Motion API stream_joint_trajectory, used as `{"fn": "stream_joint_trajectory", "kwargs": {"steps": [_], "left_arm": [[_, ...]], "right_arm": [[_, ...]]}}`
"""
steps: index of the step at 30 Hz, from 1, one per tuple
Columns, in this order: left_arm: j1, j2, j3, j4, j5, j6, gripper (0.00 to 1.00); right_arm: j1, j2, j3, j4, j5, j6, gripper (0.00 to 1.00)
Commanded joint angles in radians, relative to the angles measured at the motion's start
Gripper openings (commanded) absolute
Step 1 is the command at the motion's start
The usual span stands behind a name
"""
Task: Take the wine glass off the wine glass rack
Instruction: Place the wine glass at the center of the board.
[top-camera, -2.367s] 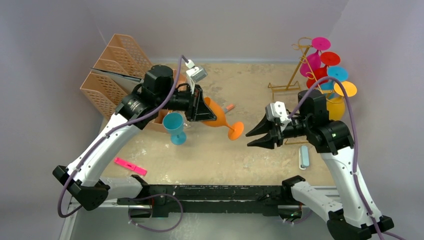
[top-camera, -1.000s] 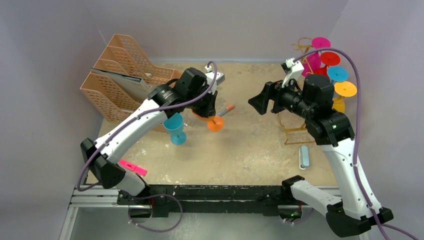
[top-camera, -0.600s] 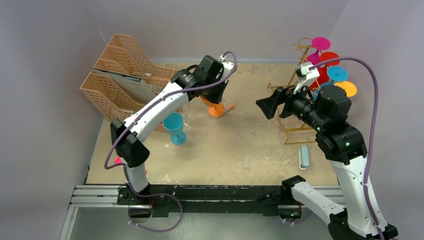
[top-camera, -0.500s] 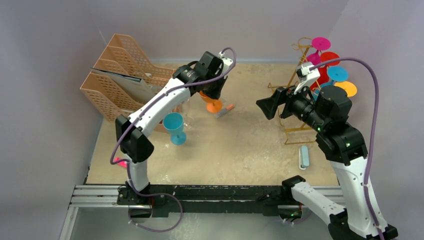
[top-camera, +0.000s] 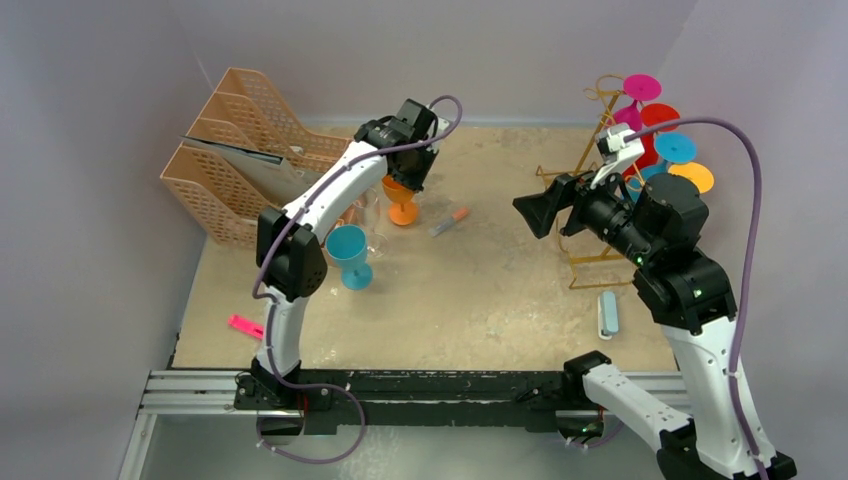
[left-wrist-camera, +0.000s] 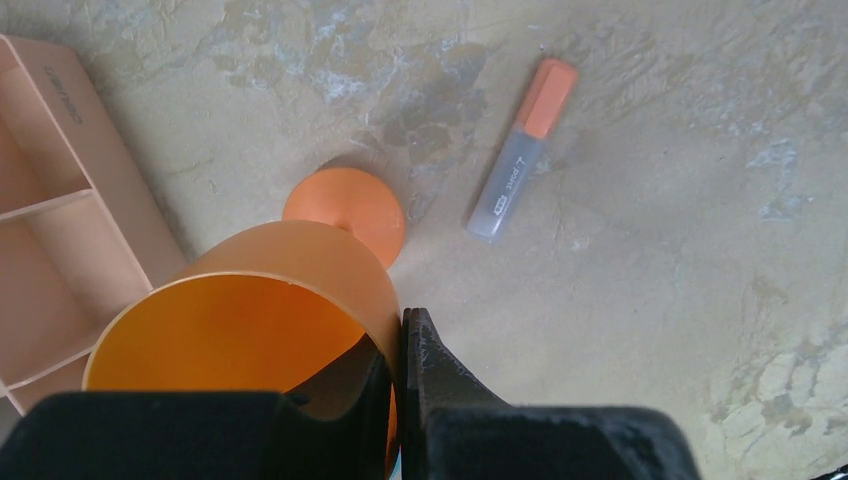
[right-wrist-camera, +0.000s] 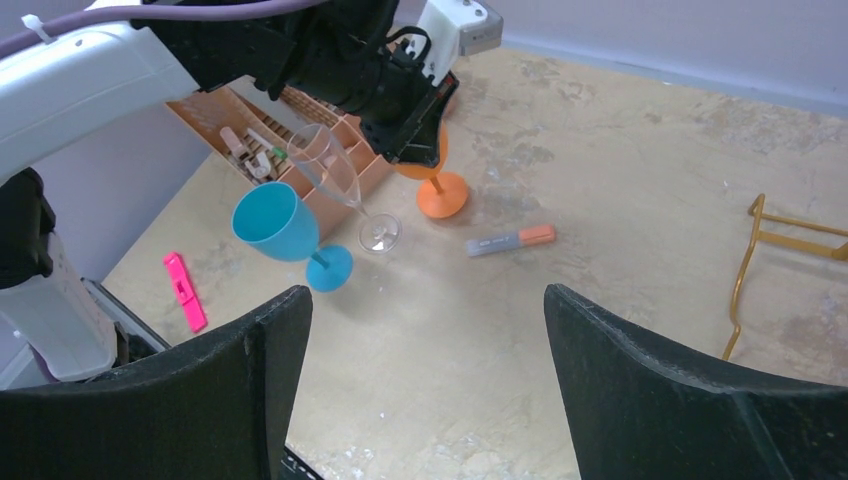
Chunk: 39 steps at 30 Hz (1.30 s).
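Observation:
An orange wine glass (top-camera: 401, 200) stands upright at the back left of the table, its foot (left-wrist-camera: 345, 206) low over the surface. My left gripper (left-wrist-camera: 401, 352) is shut on the bowl's rim, one finger inside and one outside. The gold wine glass rack (top-camera: 603, 122) stands at the back right. Pink (top-camera: 642, 87), red (top-camera: 660, 117), blue (top-camera: 675, 148) and orange (top-camera: 692, 178) glasses hang on it. In front of the rack, raised over the table, my right gripper (top-camera: 535, 212) is open and empty, pointing left.
A blue glass (top-camera: 348, 255) and a clear glass (right-wrist-camera: 335, 180) stand beside the peach organiser (top-camera: 240, 150). A marker (top-camera: 449, 221) lies mid-table. A pink clip (top-camera: 245, 326) lies near the front left, a grey piece (top-camera: 607, 313) front right. The rack's wire base (right-wrist-camera: 742, 270) is near my right gripper.
My left arm has carried the orange glass back and to the left and turned it upright near the organiser. My right gripper has swung up toward the rack and stands much wider.

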Motion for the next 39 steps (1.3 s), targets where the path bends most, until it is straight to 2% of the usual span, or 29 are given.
{"fn": "stream_joint_trajectory", "kwargs": {"steps": [1,5,13,19,26,31,37,39], "left_arm": [[0.017,0.014,0.048,-0.012,-0.027,0.013,0.00],[0.022,0.023,0.029,0.002,-0.011,0.003,0.00],[0.037,0.004,-0.011,0.019,-0.080,-0.001,0.00],[0.040,0.013,-0.014,-0.002,-0.080,0.026,0.00],[0.045,0.025,-0.026,0.003,-0.052,-0.010,0.01],[0.061,0.018,-0.020,-0.014,-0.036,-0.033,0.08],[0.069,0.000,-0.016,-0.024,-0.042,-0.024,0.29],[0.074,0.003,-0.004,-0.035,-0.047,-0.021,0.30]], "right_arm": [[0.003,-0.002,-0.010,0.048,-0.022,-0.002,0.88],[0.003,0.003,-0.012,0.050,-0.029,-0.003,0.88],[0.002,0.006,-0.016,0.053,-0.029,-0.004,0.88],[0.003,0.011,-0.015,0.052,-0.020,0.005,0.88],[0.002,0.015,-0.014,0.052,-0.004,0.023,0.88],[0.003,0.030,-0.001,0.055,-0.003,0.028,0.88],[0.002,0.047,0.008,0.068,-0.001,0.038,0.88],[0.002,0.050,0.011,0.069,-0.001,0.039,0.88]]}}
